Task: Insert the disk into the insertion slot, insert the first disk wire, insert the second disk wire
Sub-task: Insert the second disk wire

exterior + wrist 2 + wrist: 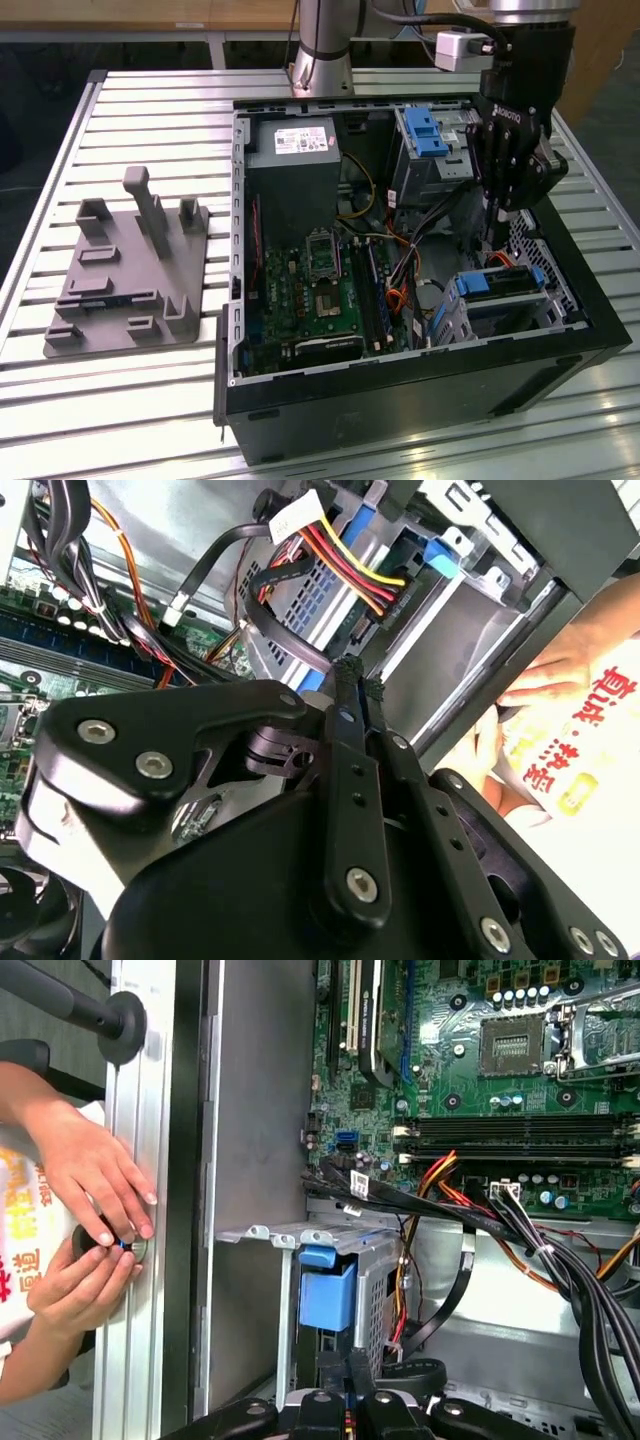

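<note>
1. Disk (pixel 497 284), exterior view: it is seen seated in the insertion slot (pixel 520 315), at the near corner of the open computer case (pixel 400 390) on the exterior view's right. A bright blue carrier frames it at both ends, with a dark strip between them; the label cannot be made out. The slot is a grey sheet-metal cage, about as wide as the disk. The gripper (pixel 497 245) is held just above the disk, fingers pointing down. A taller bay (pixel 430 150) with a blue latch is seen further back. The motherboard (pixel 310 290) is laid flat in the case middle. A grey fixture plate (pixel 120 270) is set on the slatted table (pixel 150 400), well apart from the case on the exterior view's left.
2. Second wrist view: the gripper (pixel 360 675) is shown with its fingers (pixel 345 740) pressed together, tips side by side. A red, yellow and black wire bundle (pixel 345 560) is routed just beyond the tips. A person's hand (pixel 560 670) is seen outside the case wall.
3. First wrist view: the disk (pixel 327 1295) is shown end-on as a blue block inside the insertion slot (pixel 378 1280), whose side wall is perforated. The gripper (pixel 352 1390) is placed close in front of it. Black cables (pixel 560 1260) are draped across from the motherboard (pixel 480 1050). Two hands (pixel 95 1175) are seen at the table rail, outside the case.
</note>
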You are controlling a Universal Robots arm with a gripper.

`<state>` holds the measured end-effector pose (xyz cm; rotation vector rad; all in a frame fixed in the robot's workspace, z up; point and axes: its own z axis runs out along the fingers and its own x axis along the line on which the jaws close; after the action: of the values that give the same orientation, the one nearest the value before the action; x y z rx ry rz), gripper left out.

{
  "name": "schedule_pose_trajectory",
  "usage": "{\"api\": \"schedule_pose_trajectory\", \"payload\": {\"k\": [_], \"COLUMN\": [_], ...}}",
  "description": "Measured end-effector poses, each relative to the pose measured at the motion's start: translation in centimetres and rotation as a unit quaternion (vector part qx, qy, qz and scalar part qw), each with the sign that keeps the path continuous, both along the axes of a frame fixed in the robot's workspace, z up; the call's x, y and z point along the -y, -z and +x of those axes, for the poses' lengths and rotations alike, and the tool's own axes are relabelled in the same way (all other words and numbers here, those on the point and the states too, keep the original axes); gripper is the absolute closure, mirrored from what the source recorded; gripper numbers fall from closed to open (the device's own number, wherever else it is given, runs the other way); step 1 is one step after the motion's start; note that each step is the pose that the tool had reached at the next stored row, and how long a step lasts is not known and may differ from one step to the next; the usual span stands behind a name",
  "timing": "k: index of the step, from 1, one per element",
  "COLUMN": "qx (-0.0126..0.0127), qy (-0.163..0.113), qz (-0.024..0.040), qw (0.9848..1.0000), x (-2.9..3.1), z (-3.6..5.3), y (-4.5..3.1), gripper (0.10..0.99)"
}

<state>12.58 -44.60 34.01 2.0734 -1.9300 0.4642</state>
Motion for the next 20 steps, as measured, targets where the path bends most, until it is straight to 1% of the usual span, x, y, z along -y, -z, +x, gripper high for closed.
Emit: {"api": "schedule_pose_trajectory", "payload": {"k": [2,3,5,6,8,12,16,20], "qx": [-0.0052,-0.0074,-0.0112,-0.0127,-0.0133,-0.0133,-0.0133,-0.0133], "qy": [0.0,0.0,0.0,0.0,0.0,0.005,0.011,0.013], "qz": [-0.0003,-0.0003,-0.0003,-0.0003,0.0001,0.0098,0.0169,0.0244], "qw": [1.0,1.0,0.9999,0.9999,0.9999,0.9998,0.9997,0.9995], "x": [0.0,0.0,0.0,0.0,0.0,0.06,0.21,0.55], "z": [0.44,0.69,1.22,1.46,1.72,1.73,1.73,1.73], "y": [0.0,0.0,0.0,0.0,0.0,0.01,0.01,0.0], "gripper": [0.941,0.941,0.941,0.941,0.941,0.941,0.941,0.941]}}
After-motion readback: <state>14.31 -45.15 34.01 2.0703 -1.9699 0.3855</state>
